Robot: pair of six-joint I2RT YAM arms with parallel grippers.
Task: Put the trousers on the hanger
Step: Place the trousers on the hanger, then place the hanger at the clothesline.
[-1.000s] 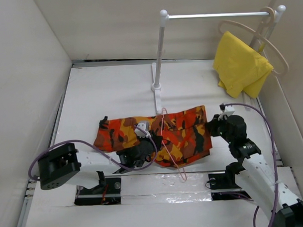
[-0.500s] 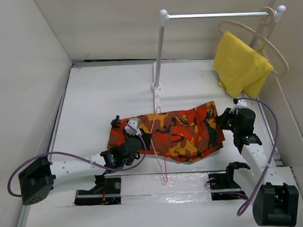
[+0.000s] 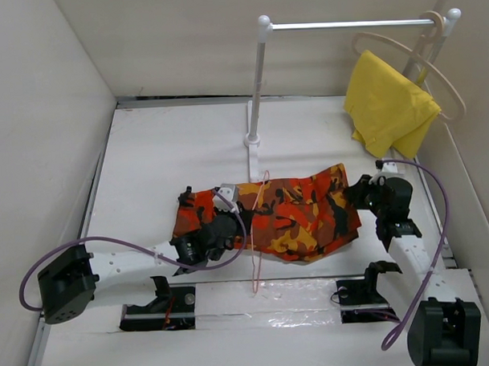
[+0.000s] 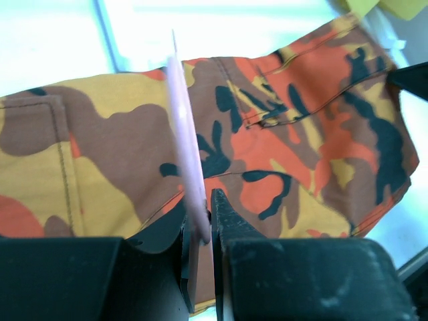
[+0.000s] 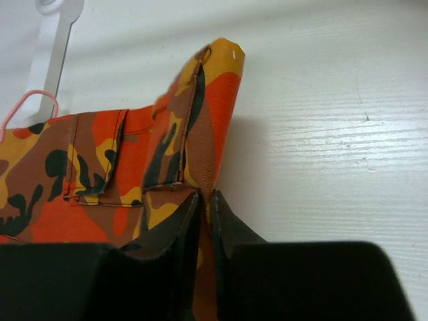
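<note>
The camouflage trousers [image 3: 298,217] lie folded on the white table, in front of the rack's foot. The thin pink hanger [image 3: 257,231] lies across their left part, one end toward the rack, its lower end past the near hem. My left gripper [image 3: 227,224] is shut on the hanger's wire [image 4: 187,160], over the trousers [image 4: 301,134]. My right gripper [image 3: 359,197] is shut on the right edge of the trousers [image 5: 134,167], with a fold of cloth pinched between the fingers. The hanger's far end shows at the left of the right wrist view.
A white garment rack [image 3: 258,102] stands behind the trousers, its foot just beyond them. A beige wooden hanger [image 3: 433,64] with a plain yellow cloth [image 3: 389,106] hangs at the rack's right end. White walls close in the table on three sides.
The right arm shifted the trousers right a second ago. Since half a second ago, the left gripper has moved slightly right and back with the hanger; the right gripper has barely moved.
</note>
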